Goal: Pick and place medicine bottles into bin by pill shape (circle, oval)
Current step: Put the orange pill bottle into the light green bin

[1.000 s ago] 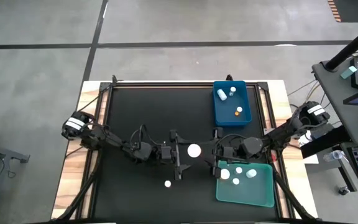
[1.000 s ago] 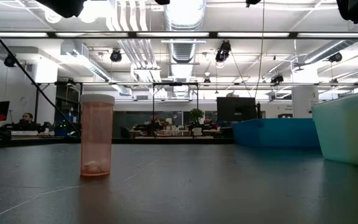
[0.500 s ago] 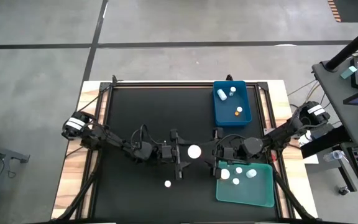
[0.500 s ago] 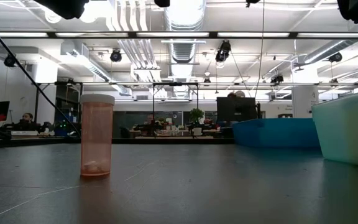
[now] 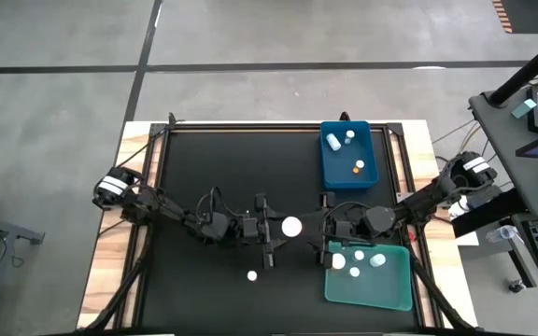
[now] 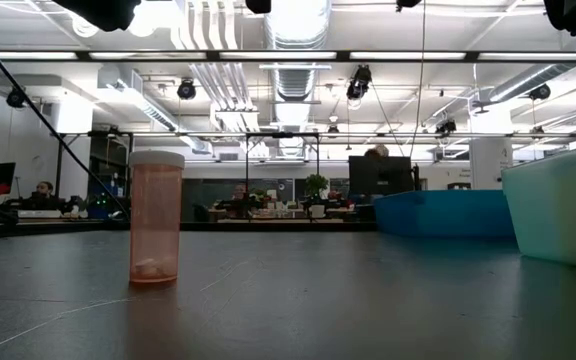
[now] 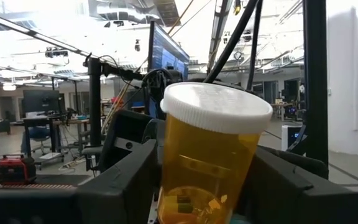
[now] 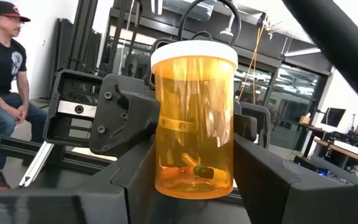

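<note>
The left gripper (image 5: 278,227) and the right gripper (image 5: 308,227) meet nose to nose above the middle of the black table (image 5: 222,168). Both are clamped on the same medicine bottle (image 5: 291,226), one from each side. Each wrist view shows that arm's own dark fingers pressed against the amber body, with the other gripper just behind it.

The bottle is upright, or nearly so, white cap on top, and held clear of the table. With two grippers on one bottle, this looks like a handover from arm to arm. It may also be a way to show the contents to the wrist cameras. A few pills lie at the bottom of the bottle. In the right wrist view they look long rather than round, so probably oval, though that is a judgement.

A second bottle (image 5: 251,275) stands alone on the table, near the front edge and unsorted. On the robot's right are two bins. The blue bin (image 5: 329,168), farther back, holds three bottles. The teal bin (image 5: 390,289), close beside the right gripper, holds four.

A person (image 8: 2,81) sits in the room beyond the table.
</note>
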Controlling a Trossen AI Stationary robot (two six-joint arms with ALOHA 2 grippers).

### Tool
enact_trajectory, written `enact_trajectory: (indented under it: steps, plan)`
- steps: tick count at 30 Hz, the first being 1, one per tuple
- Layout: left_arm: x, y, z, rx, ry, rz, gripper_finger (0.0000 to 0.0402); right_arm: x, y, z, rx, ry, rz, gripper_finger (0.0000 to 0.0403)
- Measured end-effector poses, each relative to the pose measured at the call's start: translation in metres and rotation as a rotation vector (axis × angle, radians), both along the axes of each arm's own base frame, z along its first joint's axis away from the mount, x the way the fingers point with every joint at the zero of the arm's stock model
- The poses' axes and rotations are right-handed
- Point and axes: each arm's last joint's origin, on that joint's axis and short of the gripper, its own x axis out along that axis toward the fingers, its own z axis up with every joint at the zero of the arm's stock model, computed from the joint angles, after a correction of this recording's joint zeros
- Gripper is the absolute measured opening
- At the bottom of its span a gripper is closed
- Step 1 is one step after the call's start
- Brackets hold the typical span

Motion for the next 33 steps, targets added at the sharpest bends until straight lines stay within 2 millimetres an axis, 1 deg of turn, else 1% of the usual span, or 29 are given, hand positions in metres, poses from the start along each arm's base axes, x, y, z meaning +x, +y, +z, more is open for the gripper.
enact_trajectory:
  steps: [9,13,16,20,22,27,33]
  plan:
    - [-0.001,-0.002,0.001,-0.008,0.003,0.019,0.0189,-0.001,0.000,0.001,0.002,0.013,0.002,0.0253]
    - [-0.005,-0.002,0.003,-0.009,0.011,0.028,0.0187,-0.003,-0.002,0.004,0.006,0.014,-0.015,0.0273]
    - [-0.008,-0.001,0.004,0.006,0.033,0.026,0.0176,-0.004,-0.003,0.006,0.009,0.019,-0.024,0.0284]
    - [-0.009,-0.001,0.003,0.011,0.049,0.028,0.0149,-0.004,-0.003,0.006,0.003,0.031,-0.026,0.0294]
    - [-0.010,-0.001,0.004,0.011,0.049,0.028,0.0143,-0.004,-0.003,0.006,0.004,0.030,-0.025,0.0296]
    - [-0.009,-0.001,0.003,0.012,0.059,0.028,0.0143,-0.005,-0.003,0.007,0.003,0.038,-0.037,0.0297]
    - [-0.011,0.000,0.004,0.006,0.064,0.050,0.0145,-0.012,-0.006,0.013,0.040,0.078,-0.030,0.0297]
